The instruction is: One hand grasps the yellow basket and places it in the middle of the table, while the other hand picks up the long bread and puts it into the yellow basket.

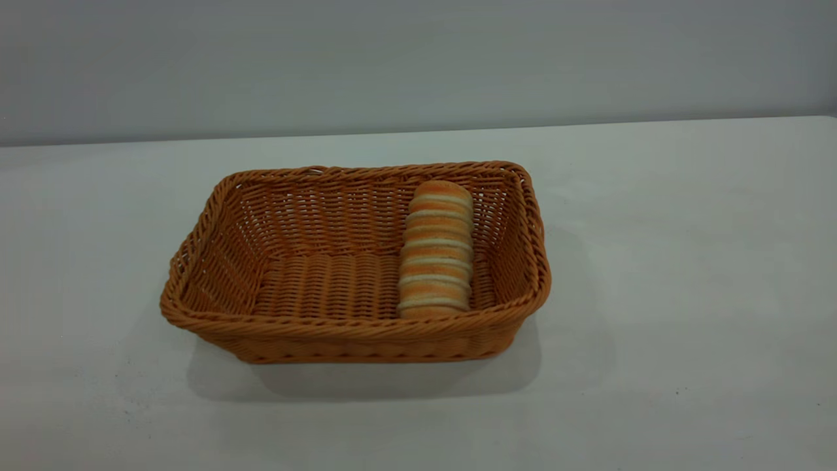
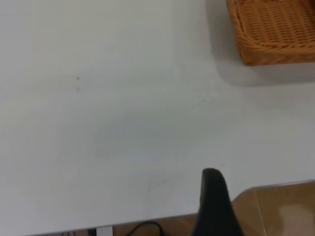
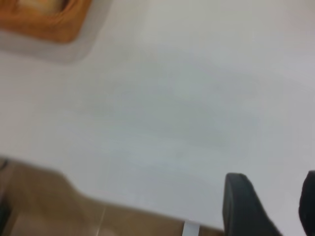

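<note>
The white surface (image 1: 686,261) is bare around the yellow basket (image 1: 216,216), with only a few tiny dark specks on it and a plain grey wall behind. Nothing stands beside the basket or leans over it in the exterior view. Past the near edge of the surface, the wrist views show tan flooring (image 2: 280,206).

The basket sits about mid-surface, a little toward the left arm's side. The long bread (image 1: 436,248) lies inside it on the woven bottom, close along the wall on the right arm's side, its far end leaning on the back wall.

The left end effector (image 2: 214,206) hangs near the surface edge, well apart from the basket; only one black finger shows, so whether it is released or clenched cannot be told. The right end effector (image 3: 275,209) is also back near the edge, its two fingers (image 3: 241,206) parted and grasping nothing.
</note>
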`<action>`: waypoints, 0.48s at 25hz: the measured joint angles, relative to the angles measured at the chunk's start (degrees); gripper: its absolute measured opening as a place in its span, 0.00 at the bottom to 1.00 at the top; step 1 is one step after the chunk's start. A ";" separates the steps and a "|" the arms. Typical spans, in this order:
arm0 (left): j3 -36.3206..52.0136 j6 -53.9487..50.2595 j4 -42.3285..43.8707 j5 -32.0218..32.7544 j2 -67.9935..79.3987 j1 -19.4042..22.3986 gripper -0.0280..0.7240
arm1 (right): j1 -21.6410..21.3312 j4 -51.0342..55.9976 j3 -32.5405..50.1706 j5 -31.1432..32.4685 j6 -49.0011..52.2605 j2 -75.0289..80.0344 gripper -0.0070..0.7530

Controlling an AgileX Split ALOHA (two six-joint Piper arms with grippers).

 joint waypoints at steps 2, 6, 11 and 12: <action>0.00 0.00 0.00 -0.05 -0.73 0.82 0.77 | -1.79 0.00 0.12 0.05 0.00 -3.15 0.43; 0.00 0.00 0.00 -0.05 -3.29 1.64 0.77 | -3.47 0.05 0.12 0.44 0.00 -7.45 0.43; 0.00 0.00 0.00 -0.05 -3.65 1.64 0.77 | -3.76 0.05 0.12 0.45 0.00 -7.57 0.43; 0.00 0.00 0.00 -0.05 -3.71 1.64 0.77 | -3.76 0.05 0.12 0.45 0.00 -7.57 0.43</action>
